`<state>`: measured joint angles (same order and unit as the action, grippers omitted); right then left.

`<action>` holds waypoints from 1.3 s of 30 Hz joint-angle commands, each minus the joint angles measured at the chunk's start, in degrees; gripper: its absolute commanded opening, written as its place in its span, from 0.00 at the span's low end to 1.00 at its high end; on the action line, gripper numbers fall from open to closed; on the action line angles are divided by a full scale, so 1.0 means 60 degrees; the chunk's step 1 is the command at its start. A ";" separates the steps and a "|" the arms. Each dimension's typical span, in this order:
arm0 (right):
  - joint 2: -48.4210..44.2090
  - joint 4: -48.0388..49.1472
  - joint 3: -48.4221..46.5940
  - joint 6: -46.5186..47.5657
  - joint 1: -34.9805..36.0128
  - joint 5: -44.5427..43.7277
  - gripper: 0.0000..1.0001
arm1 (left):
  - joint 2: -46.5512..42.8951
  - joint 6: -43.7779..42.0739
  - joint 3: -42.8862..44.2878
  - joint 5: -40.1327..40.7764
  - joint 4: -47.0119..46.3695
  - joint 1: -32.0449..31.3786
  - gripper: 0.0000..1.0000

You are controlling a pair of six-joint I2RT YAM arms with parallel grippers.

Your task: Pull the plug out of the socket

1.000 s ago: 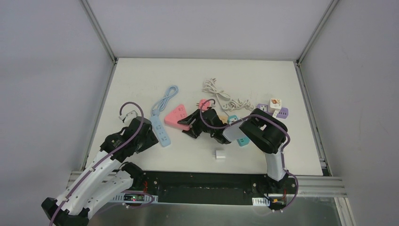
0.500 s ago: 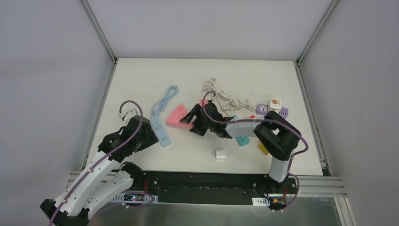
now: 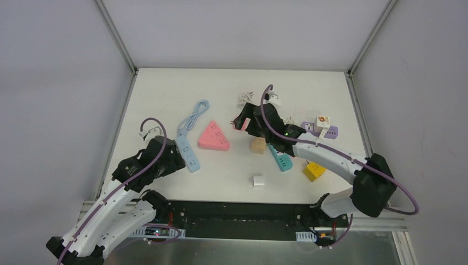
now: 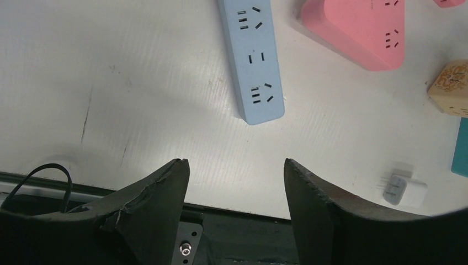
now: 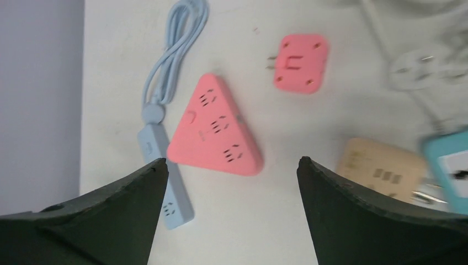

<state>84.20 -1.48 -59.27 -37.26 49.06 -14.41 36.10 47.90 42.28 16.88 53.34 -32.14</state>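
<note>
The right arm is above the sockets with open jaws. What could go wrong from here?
1. The right gripper hangs open over a crowded spot: the pink plug, the white cable and the beige cube lie close together, so its fingers may catch the wrong thing.
2. The pink triangular socket lies loose, held by nothing; a knock would probably slide it.

3 pwr strips point(image 3: 187, 153); 3 cube sockets point(image 3: 313, 171); 1 pink triangle socket point(image 3: 213, 137); 1 pink plug point(image 5: 301, 62); 1 white adapter point(image 3: 258, 180); 1 white cord point(image 3: 242, 100).
</note>
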 commanded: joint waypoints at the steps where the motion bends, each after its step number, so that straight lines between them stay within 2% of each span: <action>1: -0.1581 -0.1770 0.0128 0.2015 -0.0515 -0.2262 0.90 | 0.0031 -0.0569 0.0456 -0.0190 0.0059 0.0098 0.67; 4: -0.2362 -0.1933 0.0663 0.2780 -0.0741 -0.3702 0.95 | 0.0048 -0.0784 0.0495 -0.0332 -0.0183 0.0098 0.69; 9: -0.2997 -0.1748 0.1436 0.4117 -0.1413 -0.5814 0.98 | 0.0164 -0.1150 0.0510 -0.0430 -0.0738 0.0098 0.81; 14: -0.2626 -0.1702 0.1536 0.4887 -0.2412 -0.6680 0.99 | 0.0463 -0.1472 0.0543 -0.0347 -0.1188 0.0098 0.97; 17: -0.2336 -0.1806 0.1329 0.5064 -0.2986 -0.6834 1.00 | 0.0668 -0.1608 0.0566 -0.0359 -0.1533 0.0098 0.99; 20: -0.2250 -0.2085 0.1077 0.4870 -0.3850 -0.6041 1.00 | 0.0974 -0.1772 0.0633 -0.0424 -0.1822 0.0098 0.99; 26: -0.1999 -0.3274 0.0555 0.3781 -0.6331 -0.2780 1.00 | 0.1659 -0.1842 0.0570 -0.0824 -0.2725 0.0098 0.99; 32: -0.1793 -0.2922 0.0851 0.3280 -0.8328 0.0212 0.97 | 0.2539 -0.1991 0.0812 -0.1214 -0.3075 0.0098 0.99; 39: -0.0963 -0.3336 0.0327 0.3432 -0.8630 0.0632 0.83 | 0.3143 -0.1890 0.0982 -0.1688 -0.3510 0.0098 0.98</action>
<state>76.93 -19.59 -54.26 -16.27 -2.55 -15.46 54.04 37.19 45.60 9.26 34.81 -32.14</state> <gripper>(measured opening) 0.867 0.980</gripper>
